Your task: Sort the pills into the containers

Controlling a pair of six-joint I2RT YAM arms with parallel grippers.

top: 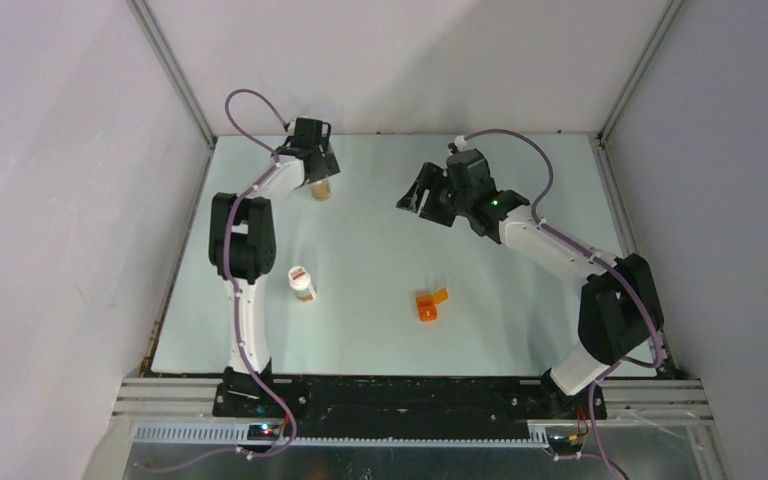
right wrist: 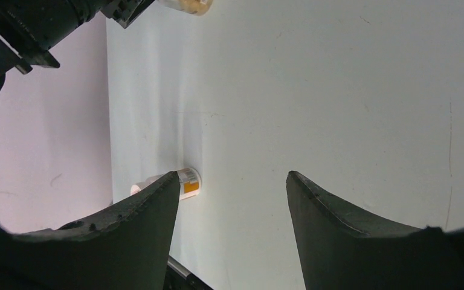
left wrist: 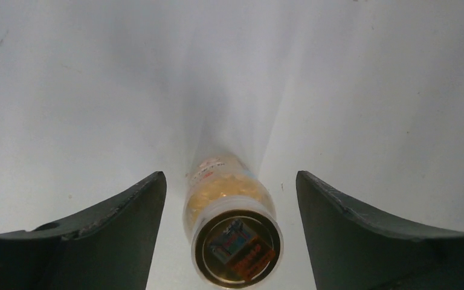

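Left gripper (left wrist: 229, 176) hovering, fingers spread wide either side of clear pill bottle (left wrist: 232, 232), not touching it, far-left on table (top: 520, 320), right gripper (right wrist: 232, 175) gaping open, holding nothing, white pill bottle (top: 302, 284) standing near left arm.

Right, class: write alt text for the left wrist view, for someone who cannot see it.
A clear bottle of yellow pills sits between the dark fingers of the open left gripper, touching neither, on a pale table.
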